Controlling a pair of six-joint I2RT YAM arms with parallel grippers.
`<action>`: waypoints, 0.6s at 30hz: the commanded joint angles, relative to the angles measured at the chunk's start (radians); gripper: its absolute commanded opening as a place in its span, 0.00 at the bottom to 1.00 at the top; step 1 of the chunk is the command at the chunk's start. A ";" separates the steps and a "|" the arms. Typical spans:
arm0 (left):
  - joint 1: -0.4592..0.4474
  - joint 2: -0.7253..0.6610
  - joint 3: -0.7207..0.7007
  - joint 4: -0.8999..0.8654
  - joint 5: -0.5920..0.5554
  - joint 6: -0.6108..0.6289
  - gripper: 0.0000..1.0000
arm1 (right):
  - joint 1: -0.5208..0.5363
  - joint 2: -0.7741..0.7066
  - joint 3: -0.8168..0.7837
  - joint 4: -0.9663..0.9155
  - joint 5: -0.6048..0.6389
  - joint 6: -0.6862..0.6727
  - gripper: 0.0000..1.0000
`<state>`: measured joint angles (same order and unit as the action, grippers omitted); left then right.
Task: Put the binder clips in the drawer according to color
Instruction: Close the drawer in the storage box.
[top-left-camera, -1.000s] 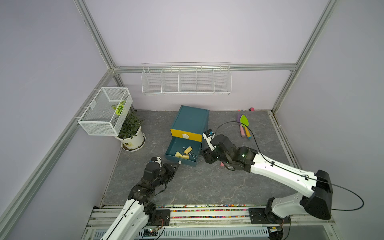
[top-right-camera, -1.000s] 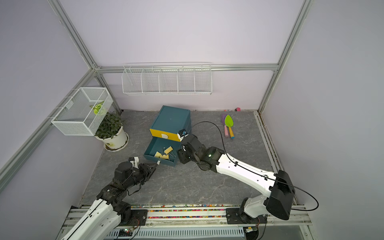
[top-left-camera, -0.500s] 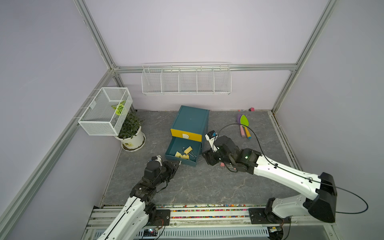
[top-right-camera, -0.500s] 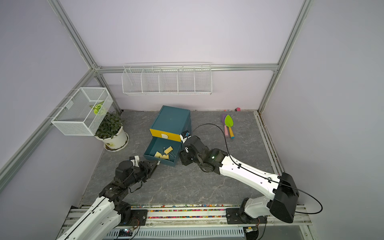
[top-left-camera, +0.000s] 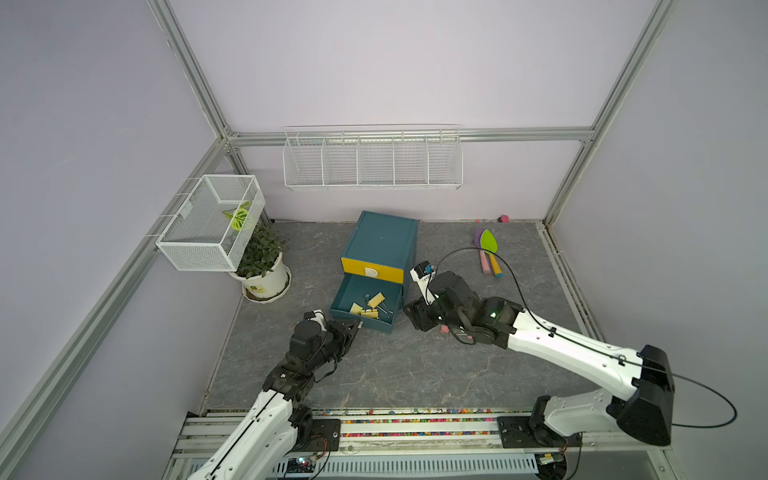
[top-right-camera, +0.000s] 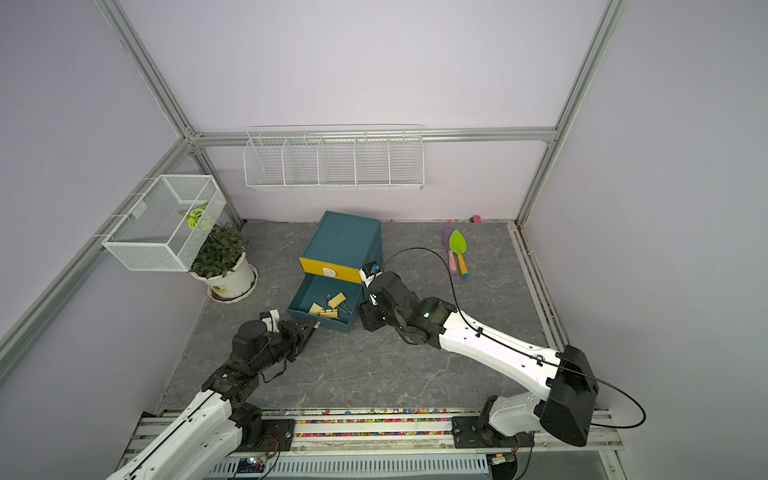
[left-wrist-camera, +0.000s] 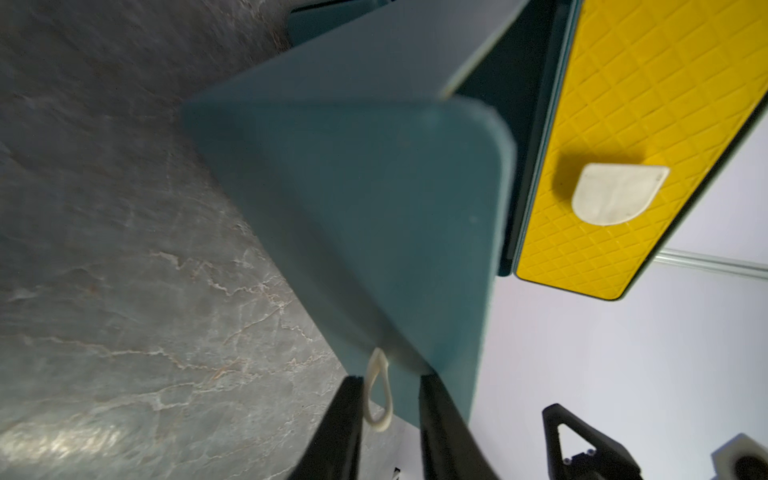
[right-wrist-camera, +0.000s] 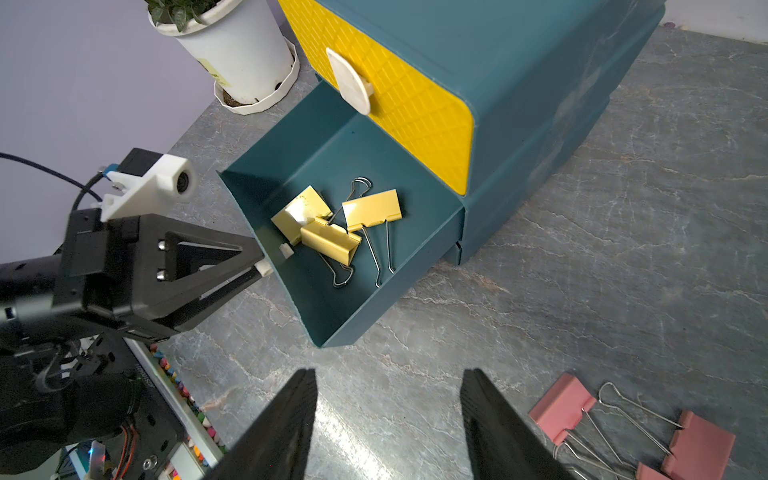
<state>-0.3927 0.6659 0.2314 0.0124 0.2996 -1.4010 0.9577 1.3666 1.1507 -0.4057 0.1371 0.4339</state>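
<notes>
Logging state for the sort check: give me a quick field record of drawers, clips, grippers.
open drawer: middle one, pulled out
inside: three yellow clips
top drawer: yellow front, shut
pink clips: on the table
left gripper: jaws around the open drawer's tab, not clamped
right gripper: open, empty, near the pink clips

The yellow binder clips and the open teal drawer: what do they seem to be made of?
The yellow binder clips: seemingly painted sheet metal, smooth, slightly glossy, sharply folded; their wire handles look like bare shiny steel. The open teal drawer: probably moulded plastic, matte, with thin even walls and rounded corners.
</notes>
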 joint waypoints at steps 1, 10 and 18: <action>0.004 0.007 -0.019 0.050 -0.003 -0.006 0.20 | -0.001 -0.015 -0.008 0.010 0.002 0.017 0.61; 0.005 0.029 -0.007 0.073 -0.007 -0.003 0.10 | -0.001 -0.020 -0.008 0.012 0.006 0.016 0.61; 0.005 0.032 0.021 0.077 -0.026 0.006 0.00 | -0.002 -0.032 -0.016 0.011 0.014 0.017 0.61</action>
<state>-0.3927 0.6994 0.2234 0.0559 0.2962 -1.4090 0.9577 1.3659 1.1507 -0.4057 0.1375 0.4343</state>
